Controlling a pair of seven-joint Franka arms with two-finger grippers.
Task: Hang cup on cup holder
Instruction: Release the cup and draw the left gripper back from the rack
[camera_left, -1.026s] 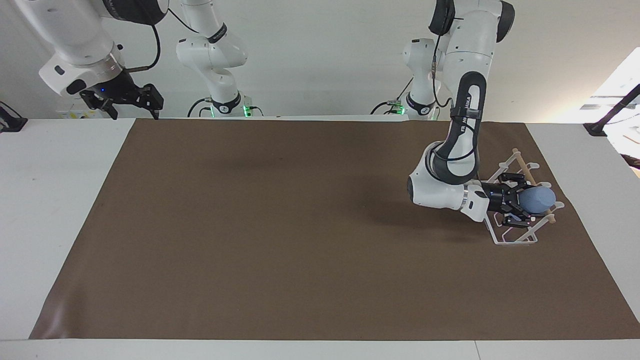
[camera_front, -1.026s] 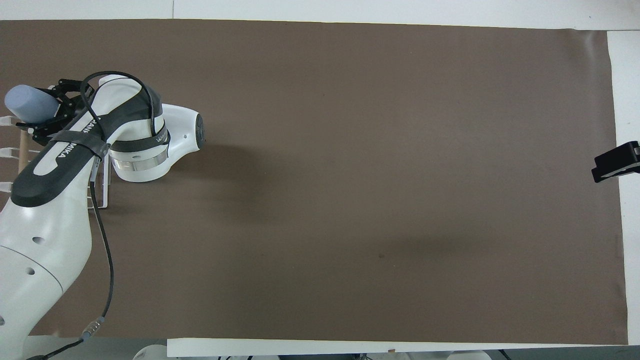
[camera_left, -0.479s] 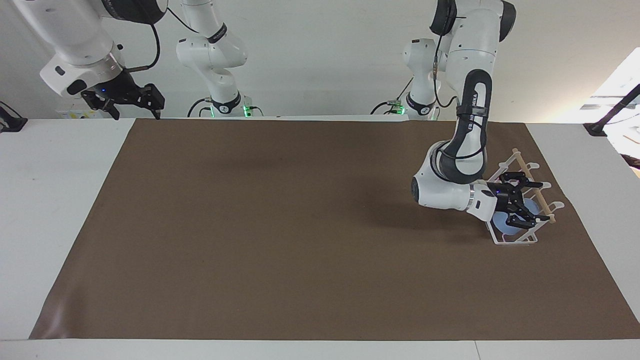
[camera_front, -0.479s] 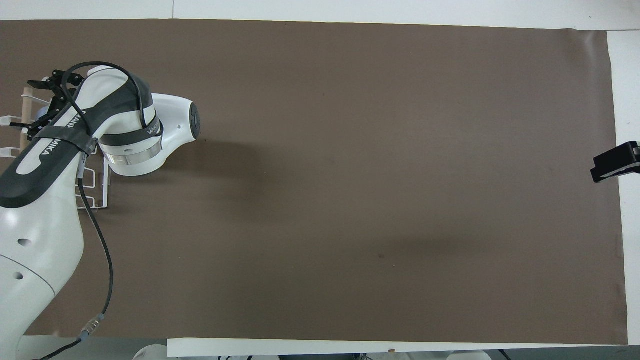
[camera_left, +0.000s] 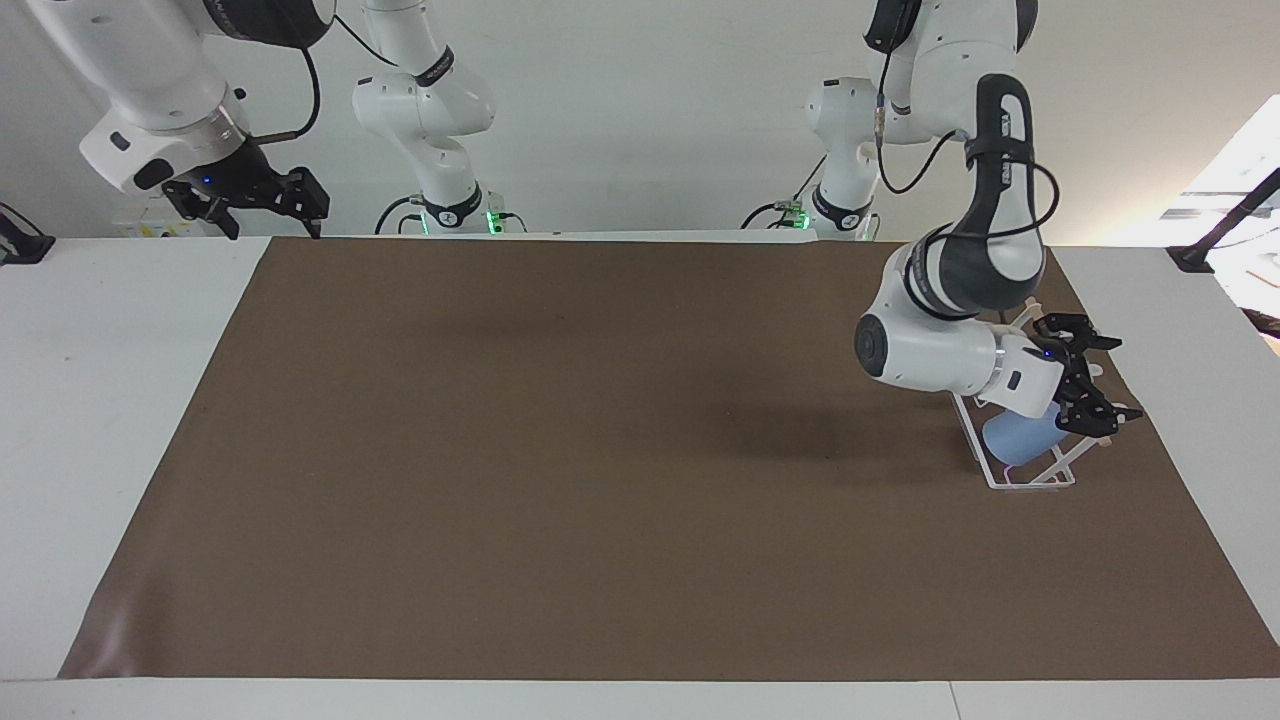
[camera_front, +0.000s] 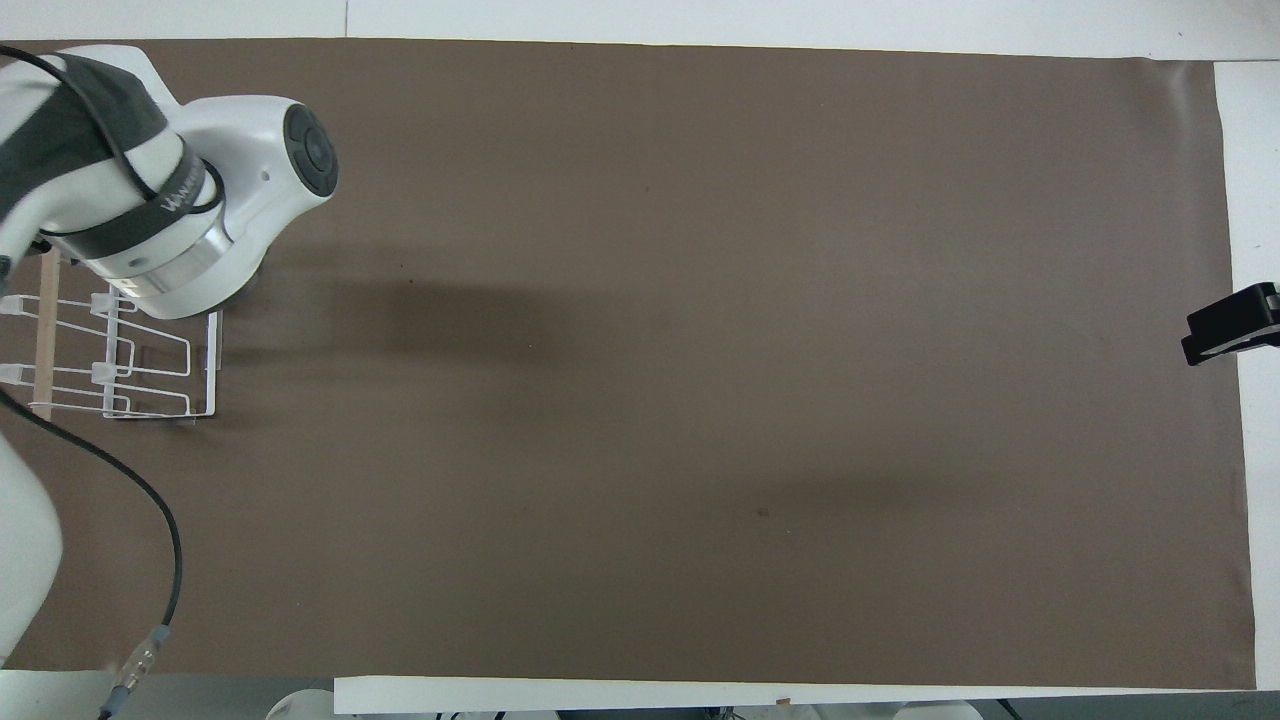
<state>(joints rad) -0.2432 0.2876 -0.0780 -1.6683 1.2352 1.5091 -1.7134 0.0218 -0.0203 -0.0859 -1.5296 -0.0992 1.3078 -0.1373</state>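
Observation:
The light-blue cup (camera_left: 1016, 440) rests tilted in the white wire cup holder (camera_left: 1030, 486) at the left arm's end of the table, toward the holder's end farther from the robots. My left gripper (camera_left: 1103, 381) is open and empty, raised just above the cup and holder, apart from the cup. In the overhead view the left arm covers the cup and its own gripper; the holder's wooden dowel (camera_front: 44, 330) and wire loops show beside the arm. My right gripper (camera_left: 262, 208) waits open, up over the right arm's end of the table; its tip shows in the overhead view (camera_front: 1232, 325).
A brown mat (camera_left: 600, 450) covers most of the white table (camera_left: 100, 400). The cup holder stands near the mat's edge at the left arm's end. The left arm's white elbow (camera_front: 250, 190) hangs over the mat beside the holder.
My left gripper let go of the cup, which settled into the holder. The gripper then opened wide and rose up and back from it. The right arm has not moved.

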